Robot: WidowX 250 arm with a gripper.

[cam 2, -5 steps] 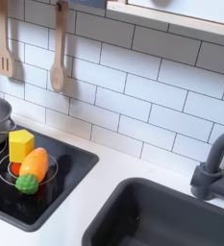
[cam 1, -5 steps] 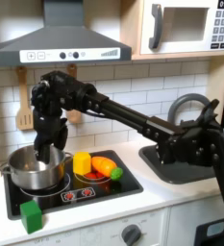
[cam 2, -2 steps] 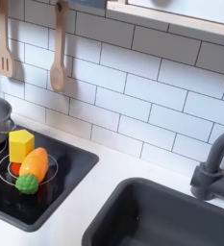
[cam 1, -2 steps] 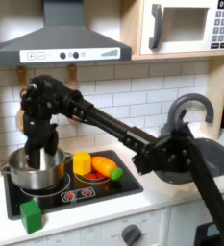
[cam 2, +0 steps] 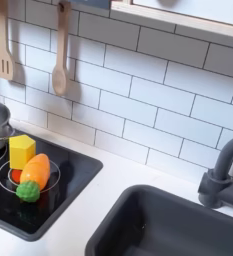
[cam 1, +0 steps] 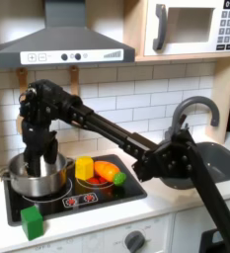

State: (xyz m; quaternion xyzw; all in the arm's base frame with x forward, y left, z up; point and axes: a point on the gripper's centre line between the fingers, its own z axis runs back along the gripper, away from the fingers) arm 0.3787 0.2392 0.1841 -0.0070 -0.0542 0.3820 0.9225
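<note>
Since a second ago the gripper (cam 1: 42, 161) has been swinging left and sinking into the silver pot (cam 1: 35, 178) on the stove (cam 1: 87, 201); whether its jaws are open is unclear. Keeping it centred is avoiding the rim. The yellow block (cam 1: 84, 167) and carrot (cam 1: 108, 173) are sitting just beside the pot.

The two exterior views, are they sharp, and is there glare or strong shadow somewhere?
In the first exterior view the picture is soft, the gripper reads as a dark mass over the pot, whose metal gives a pale sheen. In the second exterior view the tiles are unevenly lit, and the sink is dark inside.
</note>
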